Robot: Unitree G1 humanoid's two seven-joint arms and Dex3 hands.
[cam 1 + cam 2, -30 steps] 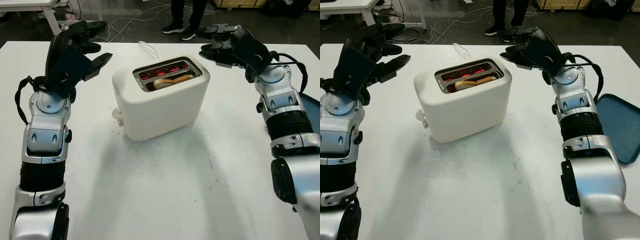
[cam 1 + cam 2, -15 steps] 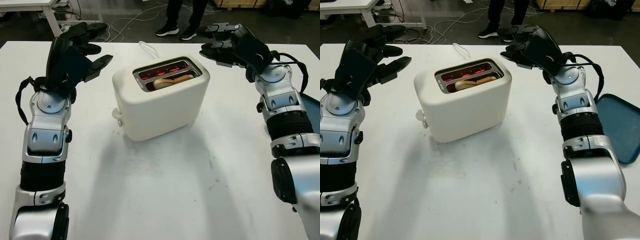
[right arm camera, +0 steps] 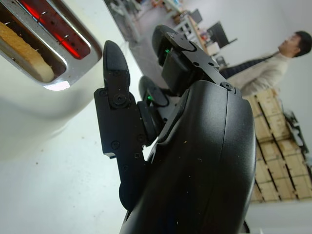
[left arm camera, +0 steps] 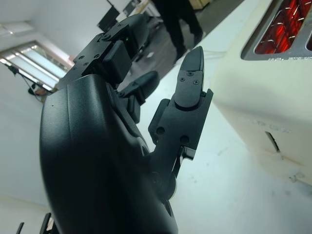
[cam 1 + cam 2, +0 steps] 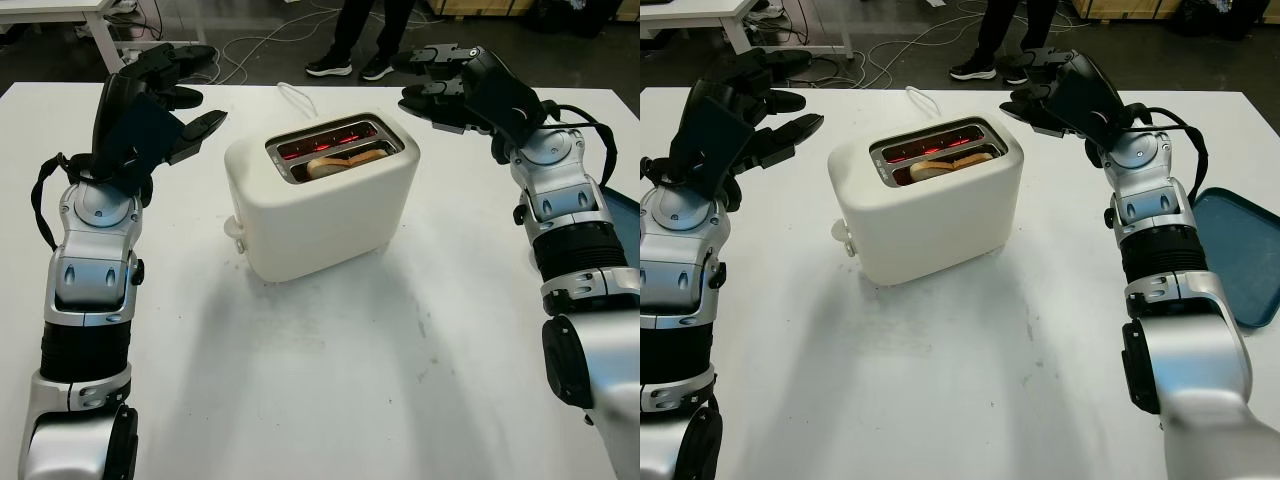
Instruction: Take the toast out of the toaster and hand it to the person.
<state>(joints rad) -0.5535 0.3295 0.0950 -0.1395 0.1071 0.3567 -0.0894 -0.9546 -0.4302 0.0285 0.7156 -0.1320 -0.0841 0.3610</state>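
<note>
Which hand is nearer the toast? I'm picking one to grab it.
Right, narrowly. The right hand hovers beside the toaster's far right corner; the left hand hangs farther out, left of it. Toast sits inside.

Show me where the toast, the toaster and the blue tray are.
toast [image 5: 345, 160], left eye view, on its top crust in the near slot.
toaster [image 5: 335, 220], left eye view, on its front wall.
blue tray [image 5: 1240, 255], right eye view, on its bare floor.
</note>
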